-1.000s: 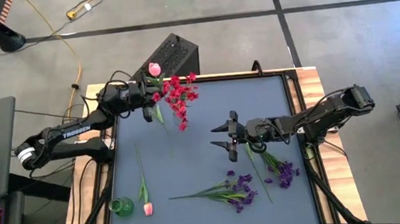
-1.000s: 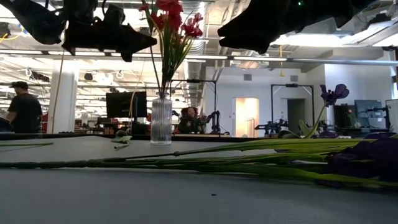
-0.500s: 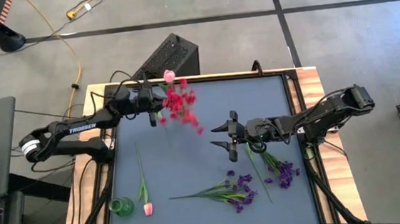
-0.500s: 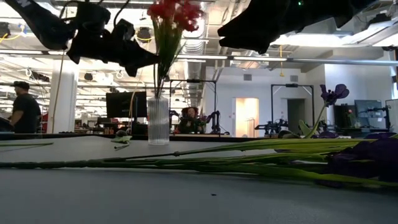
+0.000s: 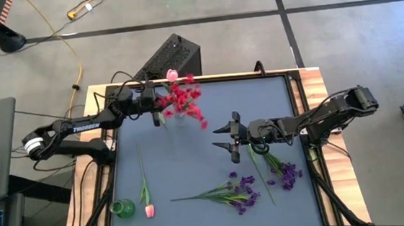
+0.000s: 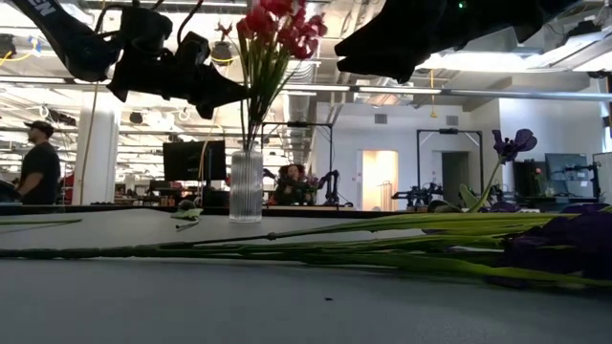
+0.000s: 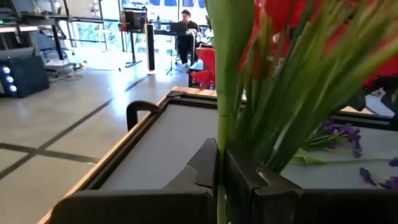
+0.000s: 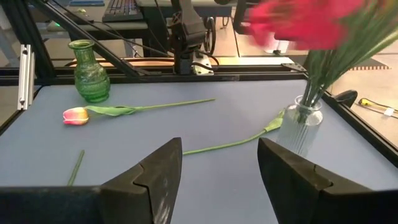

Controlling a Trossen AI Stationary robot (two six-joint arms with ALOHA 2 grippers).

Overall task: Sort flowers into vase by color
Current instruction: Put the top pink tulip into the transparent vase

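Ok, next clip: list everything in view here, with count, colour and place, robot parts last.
Red flowers: one bunch, red, standing in the clear vase.
Clear vase: one, ribbed glass, far side of the table.
Green vase: one, green, near-left corner.
Pink tulip: one, pink, lying beside the green vase; another pink bud shows at the left tool.
Purple flowers: two bunches, lying near-right.
Table: one, blue-grey top, wooden edges.
People: at least two, one in a dark shirt, in the room behind.
Left tool: shut on a green stem among the red flowers.
Right tool: open, above mid-table.
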